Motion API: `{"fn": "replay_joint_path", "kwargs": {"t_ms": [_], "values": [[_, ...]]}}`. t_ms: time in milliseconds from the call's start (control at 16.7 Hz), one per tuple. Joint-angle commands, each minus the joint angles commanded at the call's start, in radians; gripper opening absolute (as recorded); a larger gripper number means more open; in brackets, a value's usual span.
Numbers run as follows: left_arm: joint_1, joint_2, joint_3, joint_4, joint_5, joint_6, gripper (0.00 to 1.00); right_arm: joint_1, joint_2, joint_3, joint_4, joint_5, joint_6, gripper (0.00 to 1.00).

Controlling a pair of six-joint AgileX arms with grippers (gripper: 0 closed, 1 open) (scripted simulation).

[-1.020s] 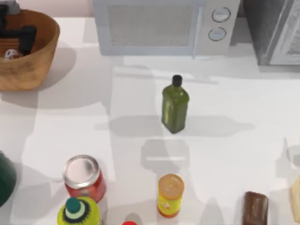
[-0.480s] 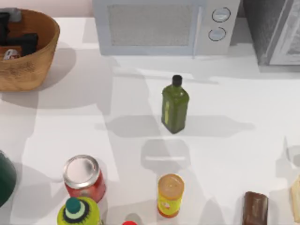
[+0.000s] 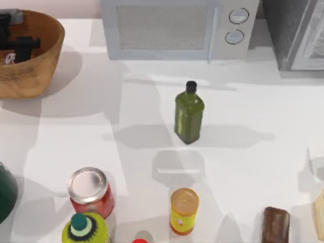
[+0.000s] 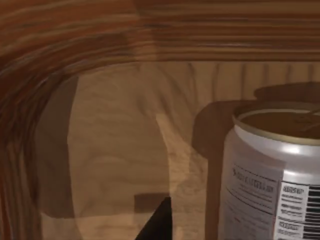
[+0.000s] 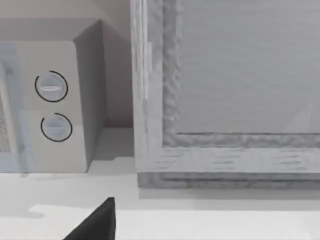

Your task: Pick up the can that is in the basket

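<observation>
1. Basket [image 3: 30, 61] sits at the far left corner of the table [image 3: 253, 167], partly cut by the top view's left edge.
2. Left gripper [image 3: 17, 45] is inside the basket, dark parts visible over the basket floor. Finger spacing: cannot tell.
3. Can [image 3: 9, 58] lies in the basket, right beside the left gripper, white with red marks. Left wrist view shows the can [image 4: 272, 175] upright on the wooden floor, silver-white side with printed text and barcode, close to a dark fingertip [image 4: 157, 222]; contact cannot be confirmed.
4. Basket wall [image 4: 75, 45] curves round behind the can in the left wrist view.
5. Right arm is out of the top view; its wrist view shows one dark fingertip [image 5: 97, 222], the microwave [image 5: 55, 100] with two dials, and a grey cabinet [image 5: 225, 90].
6. Other items on the table: green bottle [image 3: 189, 114] mid-table, red soda can [image 3: 91, 192] and yellow cylinder [image 3: 184, 210] near the front edge, brown block [image 3: 275, 225] front right.
</observation>
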State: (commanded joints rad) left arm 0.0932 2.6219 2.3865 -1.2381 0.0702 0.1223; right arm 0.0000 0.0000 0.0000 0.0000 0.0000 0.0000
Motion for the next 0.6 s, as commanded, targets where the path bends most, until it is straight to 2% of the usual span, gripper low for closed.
{"fn": "replay_joint_path", "kwargs": {"t_ms": [360,600], "values": [[0.000,0.000,0.000,0.000,0.000,0.000,0.02,0.000,0.000,0.000,0.000,0.000,0.000,1.00],[0.000,0.000,0.000,0.000,0.000,0.000,0.00,0.000,0.000,0.000,0.000,0.000,0.000,1.00]]}}
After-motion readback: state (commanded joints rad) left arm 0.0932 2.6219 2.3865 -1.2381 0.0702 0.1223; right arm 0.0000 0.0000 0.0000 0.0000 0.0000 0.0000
